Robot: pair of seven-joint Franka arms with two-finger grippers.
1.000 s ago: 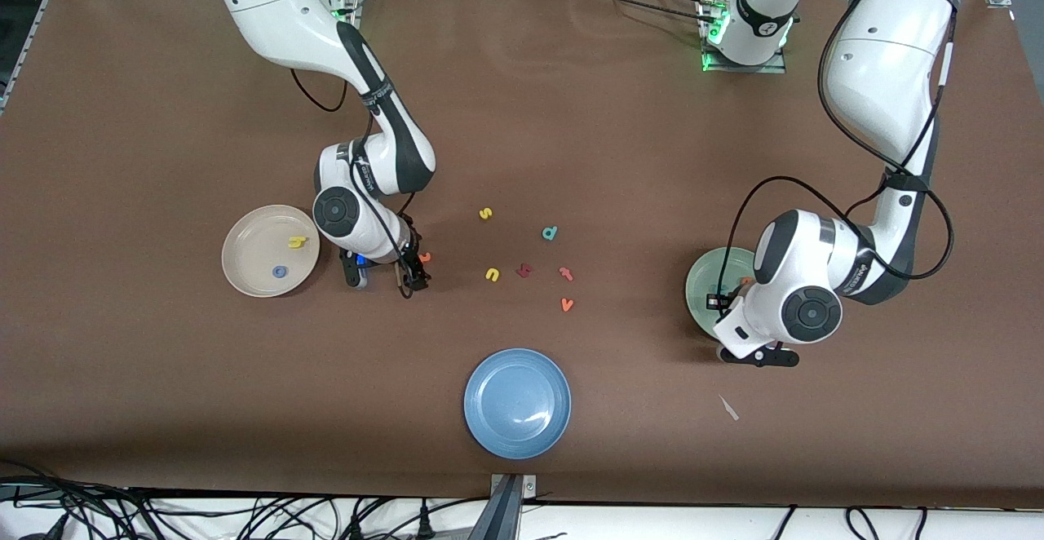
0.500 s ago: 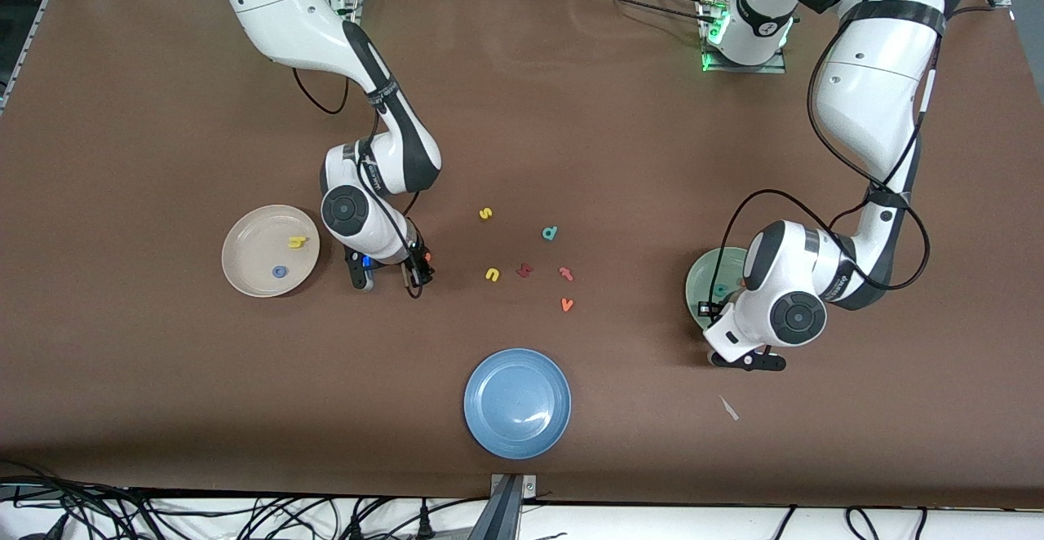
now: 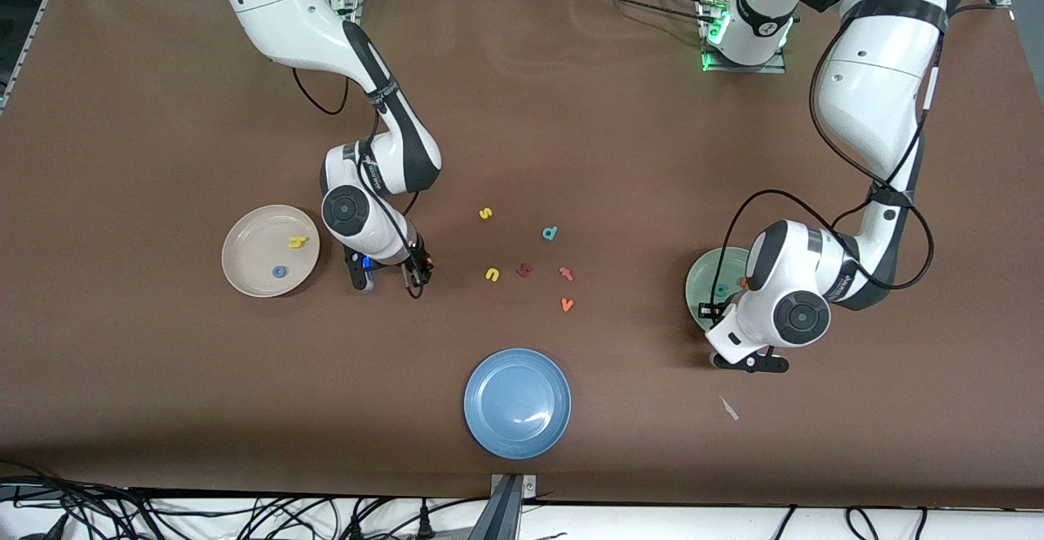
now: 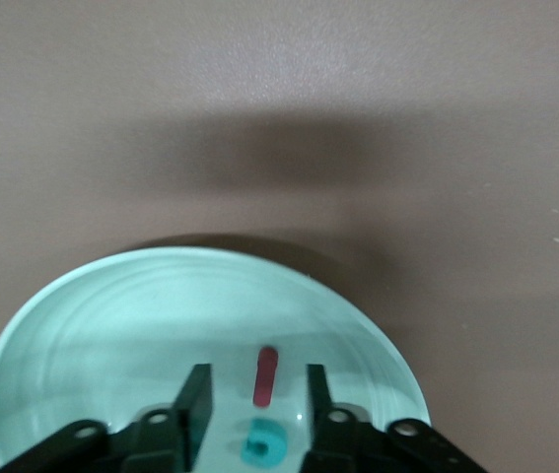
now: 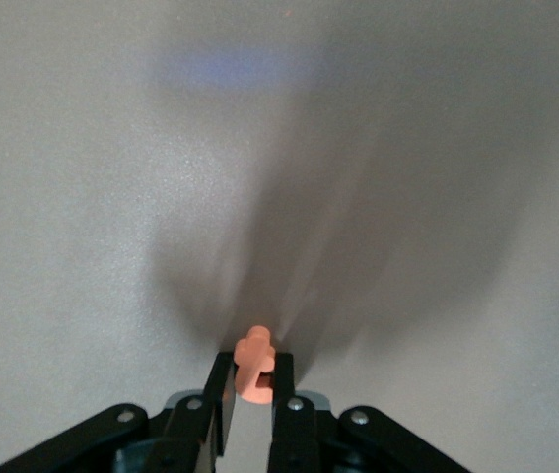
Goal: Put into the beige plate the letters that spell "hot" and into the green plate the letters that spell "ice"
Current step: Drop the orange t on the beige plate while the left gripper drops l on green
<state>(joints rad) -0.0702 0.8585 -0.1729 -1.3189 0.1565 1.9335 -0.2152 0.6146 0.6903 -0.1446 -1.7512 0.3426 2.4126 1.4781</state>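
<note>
- Right gripper [image 3: 418,272] is sitting low over the bare table between the beige plate [image 3: 241,272] and the loose letters; jaws are pinching the orange t [image 5: 254,363], seen in the right wrist view.
- Beige plate is already holding the yellow h [image 3: 297,241] and blue o [image 3: 280,272]; the t looks like the last one for "hot".
- Left gripper [image 4: 255,402] is hovering over the green plate [image 4: 82,325], jaws parted with nothing between them.
- Dark red i [image 4: 265,374] and teal c [image 4: 261,443] are lying in the green plate under the fingers; an orange bit [image 3: 743,281] at the wrist edge is probably the e, can't confirm.
- Risk: the t is being gripped with its top end sticking out past the fingertips, so a quick swing could be twisting it loose short of the plate.
- Risk: releasing too high could be bouncing the light foam off the rim.
- Risk: left fingers are sitting close above the i and c, so a sideways pull-out could be flicking one out.
- Leftover letters [image 3: 527,270] mid-table are not needed.
</note>
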